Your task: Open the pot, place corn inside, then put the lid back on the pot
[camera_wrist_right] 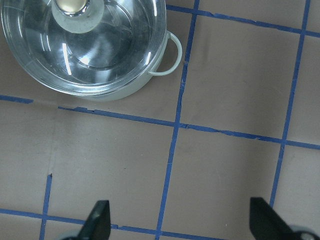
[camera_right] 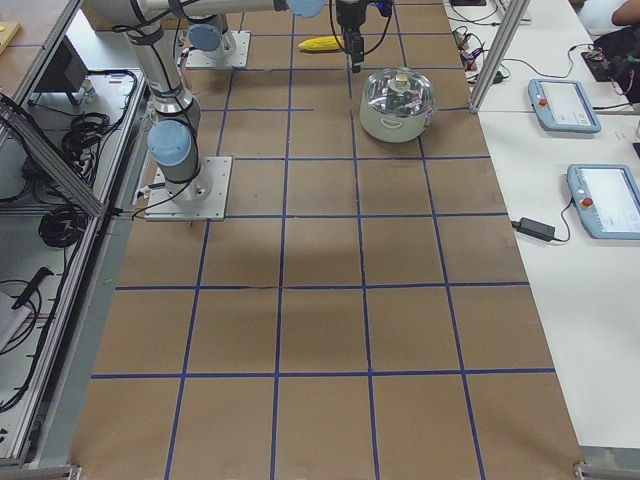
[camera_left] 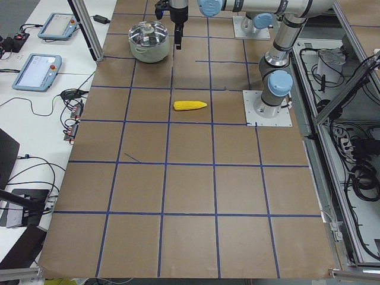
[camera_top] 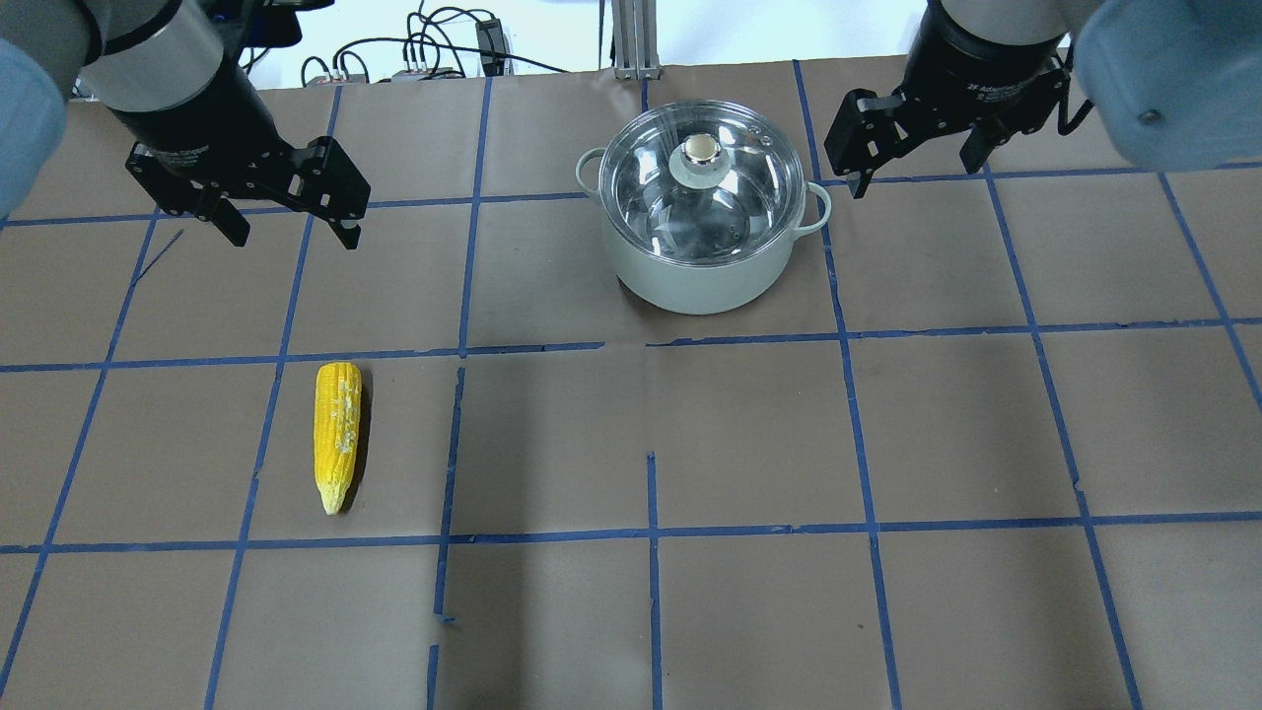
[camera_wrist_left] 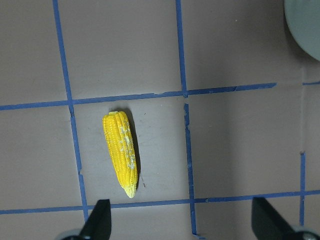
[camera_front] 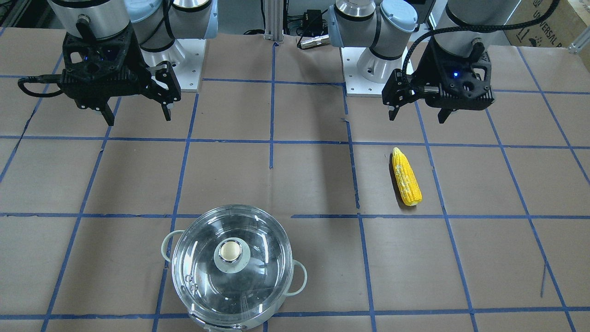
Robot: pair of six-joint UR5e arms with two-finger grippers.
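The pot (camera_top: pixel 700 266) stands at the far middle of the table with the glass lid (camera_top: pixel 735 197) resting on it, cream-topped knob (camera_top: pixel 701 148) up. The yellow corn (camera_top: pixel 337 434) lies flat on the left side, tip pointing toward the robot. My left gripper (camera_top: pixel 293 237) hovers open and empty near the corn. My right gripper (camera_top: pixel 917 176) hovers open and empty just right of the pot. The left wrist view shows the corn (camera_wrist_left: pixel 121 152) ahead of the open left gripper (camera_wrist_left: pixel 182 222). The right wrist view shows the pot (camera_wrist_right: pixel 150 75) with its lid (camera_wrist_right: pixel 90 45) at top left.
Brown paper with a blue tape grid covers the table. The arms' white base plates (camera_front: pixel 359 69) sit on the robot's side. An aluminium post (camera_top: pixel 631 39) stands behind the pot. Teach pendants (camera_right: pixel 565 100) and cables lie on the white bench beyond the table's far edge.
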